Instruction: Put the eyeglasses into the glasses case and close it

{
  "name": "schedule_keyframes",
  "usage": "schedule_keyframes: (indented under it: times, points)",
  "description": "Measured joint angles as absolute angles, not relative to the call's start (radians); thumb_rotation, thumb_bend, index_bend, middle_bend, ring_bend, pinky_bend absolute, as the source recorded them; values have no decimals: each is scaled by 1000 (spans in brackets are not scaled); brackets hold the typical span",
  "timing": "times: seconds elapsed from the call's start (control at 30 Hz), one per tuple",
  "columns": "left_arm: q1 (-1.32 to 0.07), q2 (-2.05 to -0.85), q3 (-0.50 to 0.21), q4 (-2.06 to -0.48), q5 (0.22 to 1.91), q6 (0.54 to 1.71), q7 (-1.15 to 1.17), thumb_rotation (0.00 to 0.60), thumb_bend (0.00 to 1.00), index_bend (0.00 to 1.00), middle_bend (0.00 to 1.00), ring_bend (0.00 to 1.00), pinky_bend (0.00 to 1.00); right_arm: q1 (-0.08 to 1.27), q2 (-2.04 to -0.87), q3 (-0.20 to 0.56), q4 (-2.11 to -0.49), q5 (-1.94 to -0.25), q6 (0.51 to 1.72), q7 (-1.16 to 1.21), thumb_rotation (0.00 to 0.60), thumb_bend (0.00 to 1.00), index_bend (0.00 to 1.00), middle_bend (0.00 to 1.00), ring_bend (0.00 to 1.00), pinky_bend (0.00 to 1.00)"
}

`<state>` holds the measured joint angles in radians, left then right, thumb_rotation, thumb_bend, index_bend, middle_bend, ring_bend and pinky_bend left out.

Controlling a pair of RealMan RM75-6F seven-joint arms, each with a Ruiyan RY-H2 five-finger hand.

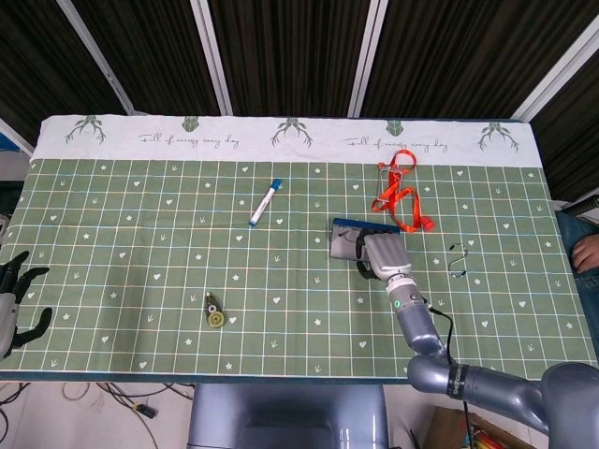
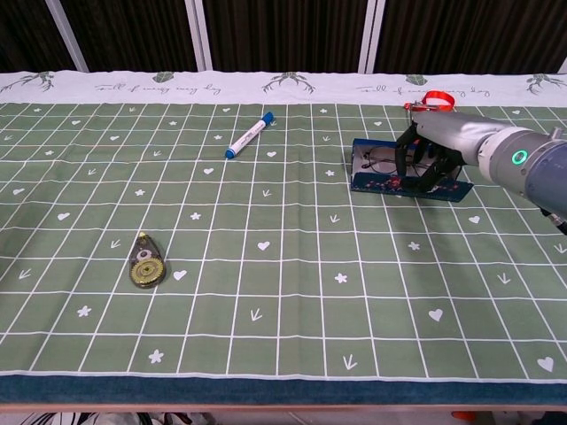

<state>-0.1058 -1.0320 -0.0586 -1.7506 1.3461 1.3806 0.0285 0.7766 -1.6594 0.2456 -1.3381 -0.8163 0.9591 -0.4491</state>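
On the right half of the green gridded tablecloth (image 1: 140,281), the glasses case (image 2: 372,180) lies open, its long axis running left to right, roughly parallel to the table's near edge, with the open side facing up. The eyeglasses (image 2: 379,163) sit inside it along the same axis; in the chest view the thin frame shows in the left part of the case. The right hand (image 2: 431,158) reaches over the right part of the case, fingers curled down into it and touching its front wall; whether they pinch the glasses I cannot tell. At the table's left edge in the head view, the left hand (image 1: 14,299) rests with fingers spread, holding nothing. Behind the case lies an orange lanyard (image 1: 400,195), a blue marker (image 1: 265,202) sits near the middle, a correction tape dispenser (image 2: 146,261) nearer the front left, and a small black clip (image 1: 457,259) to the right.
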Motion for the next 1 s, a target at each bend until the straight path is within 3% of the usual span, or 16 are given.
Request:
schedule_keyframes:
  times: [0.57,1.0]
  points:
    - [-106,-1031,-59,-1752,1345,1379,26,600,396,207,0,0,0,773,-1643,249,-1365,-828,957,-426,600,534,637,277,294,235]
    - [-106,-1032,-58,-1755,1345,1380,31,600,396,207,0,0,0,742,-1532,231,-1542,-852,985,-433,600,540,655,260,267,217]
